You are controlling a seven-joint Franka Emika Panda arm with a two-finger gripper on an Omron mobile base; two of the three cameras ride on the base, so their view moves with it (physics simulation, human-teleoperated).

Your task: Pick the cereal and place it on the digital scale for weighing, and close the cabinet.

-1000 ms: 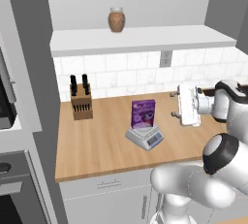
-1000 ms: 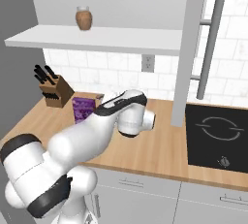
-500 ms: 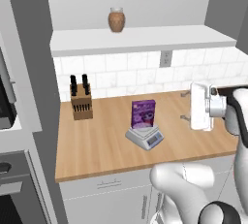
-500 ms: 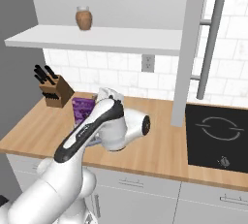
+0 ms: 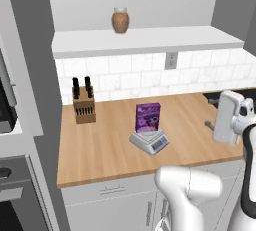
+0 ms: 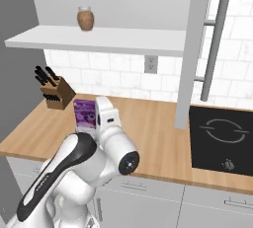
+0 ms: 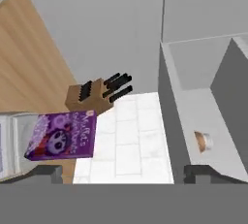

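The hand (image 7: 117, 173) is standing wide open and holding nothing, its two dark fingertips (image 7: 46, 173) spread well apart; it is hanging above the right part of the worktop (image 5: 110, 147), well clear of the cereal (image 5: 148, 117). The purple cereal box is standing upright on the digital scale (image 5: 149, 141), near the middle of the worktop. A knife block (image 5: 83, 104) is sitting to the left by the tiled wall. A brown jar (image 5: 120, 20) is resting on the shelf (image 5: 145, 40) above. In the right base view, the cabinet (image 6: 192, 54) door is standing open, its edge facing out, with its long silver handle (image 6: 213, 47) beside it.
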